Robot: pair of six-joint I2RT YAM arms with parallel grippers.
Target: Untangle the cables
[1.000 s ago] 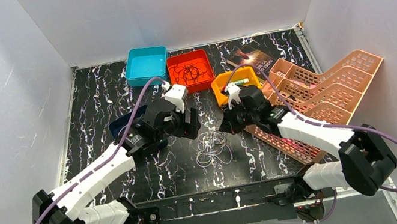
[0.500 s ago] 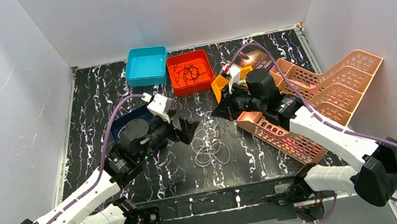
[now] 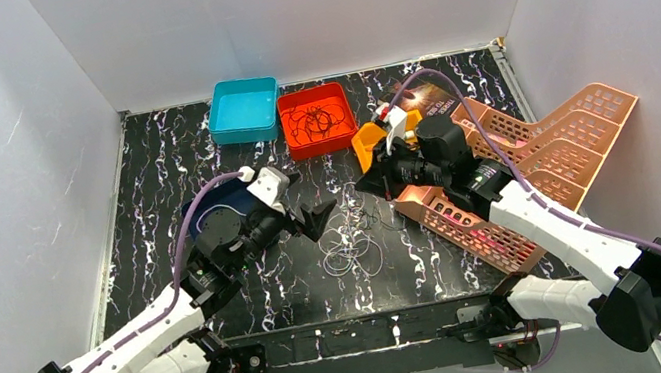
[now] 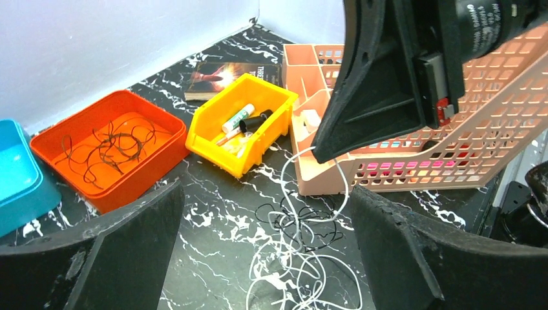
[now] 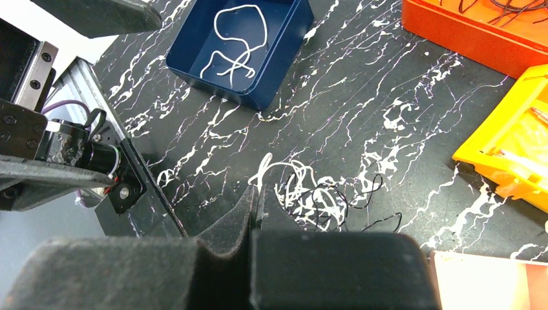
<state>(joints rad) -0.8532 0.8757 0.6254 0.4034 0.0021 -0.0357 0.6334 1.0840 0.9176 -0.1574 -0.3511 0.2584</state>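
Observation:
The cables lie as a loose tangle of thin white and black loops on the black marbled table, between the two grippers. My left gripper stands wide open just left of the tangle, holding nothing. In the left wrist view the tangle lies ahead between its spread fingers. My right gripper hovers over the tangle's far right side, shut on a white cable that hangs from its tip down into the pile. The right wrist view shows its jaws pressed together above the tangle.
A dark blue tray holding one white cable sits left of the left gripper. At the back stand a teal tray, an orange tray with black cables, a yellow bin and a book. Pink baskets lie at the right.
The left gripper has opened a little wider and moved up. The right gripper has moved up and away from the table, lifting a white strand.

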